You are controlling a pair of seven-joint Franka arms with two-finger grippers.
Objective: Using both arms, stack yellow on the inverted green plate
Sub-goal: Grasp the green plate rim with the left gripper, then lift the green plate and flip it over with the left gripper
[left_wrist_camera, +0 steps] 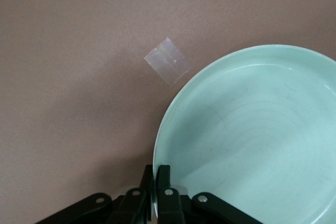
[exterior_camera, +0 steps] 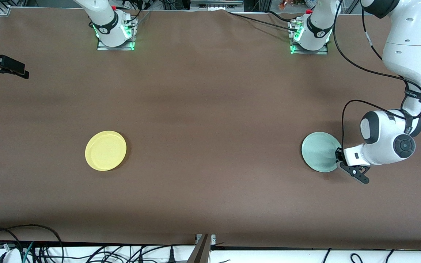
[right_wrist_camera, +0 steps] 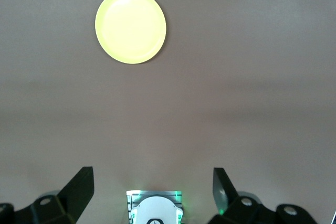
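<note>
The pale green plate (exterior_camera: 319, 151) lies toward the left arm's end of the table. My left gripper (exterior_camera: 339, 157) is shut on its rim at the side toward that end. In the left wrist view the two fingers (left_wrist_camera: 164, 179) pinch the rim edge, and the green plate (left_wrist_camera: 252, 129) shows its hollow face. The yellow plate (exterior_camera: 105, 150) lies flat, rim up, toward the right arm's end. It also shows in the right wrist view (right_wrist_camera: 130, 26). My right gripper (right_wrist_camera: 152, 187) is open and empty, high over the table near its own base.
A small clear piece of tape (left_wrist_camera: 167, 68) is stuck on the brown table beside the green plate. The right arm's base (right_wrist_camera: 155, 211) shows between the right gripper's fingers. Cables hang along the table's front edge (exterior_camera: 203, 241).
</note>
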